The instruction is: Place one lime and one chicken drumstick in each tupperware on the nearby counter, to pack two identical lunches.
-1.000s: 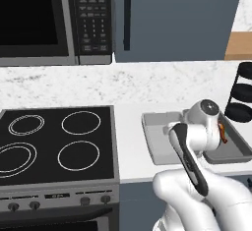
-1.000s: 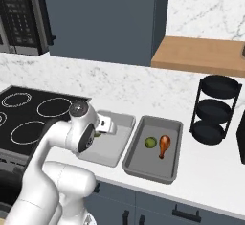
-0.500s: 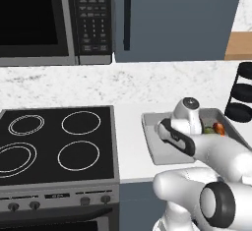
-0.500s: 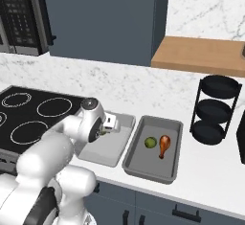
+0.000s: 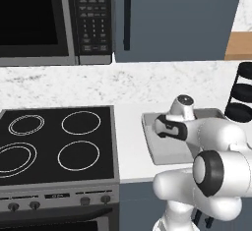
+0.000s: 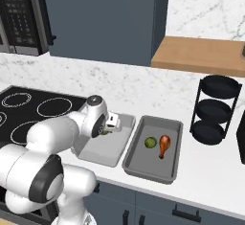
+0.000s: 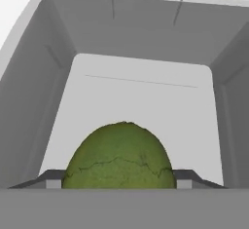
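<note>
- Lime (image 7: 119, 156) sits between the fingers (image 7: 119, 177) in the hand view, their tips touching its two sides in a grip; the grey band cuts off its lower part.
- In the right base view the arm's wrist hides most of this lime (image 6: 105, 131), over the left tupperware (image 6: 120, 147) on the counter (image 6: 210, 174).
- Right tupperware (image 6: 139, 158), just beside it, holds a second lime (image 6: 150, 142) and the chicken drumstick (image 6: 164, 145), lying apart.
</note>
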Controlling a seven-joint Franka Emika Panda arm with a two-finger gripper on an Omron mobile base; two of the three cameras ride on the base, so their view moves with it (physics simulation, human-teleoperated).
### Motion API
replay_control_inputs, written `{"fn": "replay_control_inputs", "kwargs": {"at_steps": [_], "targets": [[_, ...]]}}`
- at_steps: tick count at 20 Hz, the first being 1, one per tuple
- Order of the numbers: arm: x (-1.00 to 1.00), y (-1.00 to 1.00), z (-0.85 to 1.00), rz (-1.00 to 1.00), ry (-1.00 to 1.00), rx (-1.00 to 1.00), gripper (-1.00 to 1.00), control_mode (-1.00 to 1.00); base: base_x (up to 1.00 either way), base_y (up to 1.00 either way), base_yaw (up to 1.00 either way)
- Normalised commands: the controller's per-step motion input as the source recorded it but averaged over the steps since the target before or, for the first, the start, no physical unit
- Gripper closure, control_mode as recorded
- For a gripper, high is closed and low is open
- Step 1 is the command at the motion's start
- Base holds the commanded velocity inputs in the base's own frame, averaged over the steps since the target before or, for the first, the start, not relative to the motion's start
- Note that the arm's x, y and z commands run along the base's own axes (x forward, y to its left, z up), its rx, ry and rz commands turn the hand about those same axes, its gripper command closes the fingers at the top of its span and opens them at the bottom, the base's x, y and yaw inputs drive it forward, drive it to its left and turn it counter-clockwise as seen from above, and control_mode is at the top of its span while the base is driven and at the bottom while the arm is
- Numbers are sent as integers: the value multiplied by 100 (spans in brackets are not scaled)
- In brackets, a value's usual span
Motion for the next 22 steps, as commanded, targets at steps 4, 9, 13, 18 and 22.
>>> {"fn": "replay_control_inputs", "kwargs": {"at_steps": [4, 9, 13, 18, 22], "targets": [[0, -4, 0, 0, -7, 0, -100, -100, 0, 0, 0], [-7, 0, 1, 0, -5, 0, -100, -100, 0, 0, 0], [-100, 0, 52, 0, -19, 0, -100, -100, 0, 0, 0], [-100, 0, 81, 0, -18, 0, -100, -100, 0, 0, 0], [-100, 0, 85, 0, -13, 0, -100, -100, 0, 0, 0]]}}
